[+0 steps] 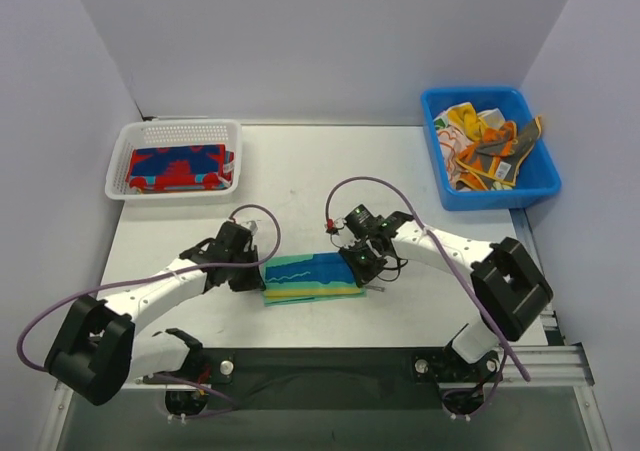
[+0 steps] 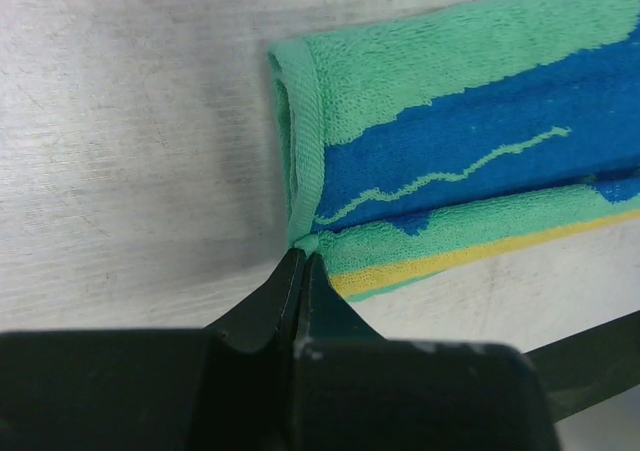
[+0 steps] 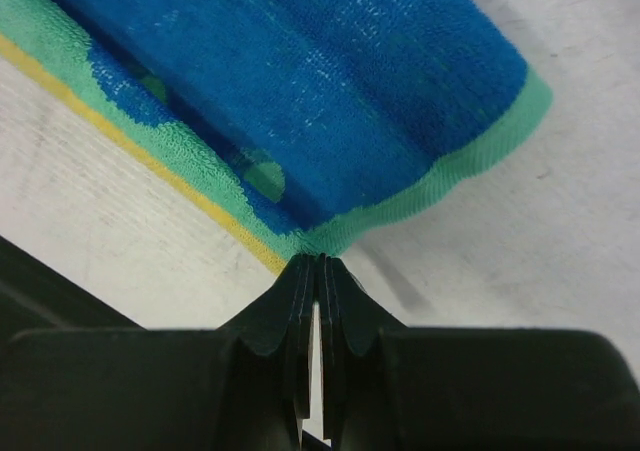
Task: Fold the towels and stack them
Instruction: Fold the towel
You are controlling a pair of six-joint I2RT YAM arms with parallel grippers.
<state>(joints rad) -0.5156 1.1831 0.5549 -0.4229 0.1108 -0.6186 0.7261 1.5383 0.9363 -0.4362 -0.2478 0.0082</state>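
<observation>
Left gripper (image 2: pixel 303 260) is pinched shut on the left-end corner of the teal towel (image 1: pixel 312 276), and the right gripper (image 3: pixel 318 261) is pinched shut on the right-end corner. The towel lies folded mid-table (image 1: pixel 300 171) between them. I'd raise both corners level and carry them over together, keeping the cloth taut so the edges meet square.

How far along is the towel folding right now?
Done: one red-and-blue towel lies folded in the basket. In hand: the left gripper and right gripper each pinch a corner of the teal towel, partly folded on the table. Left: finishing it, plus the crumpled towels in the bin.
</observation>
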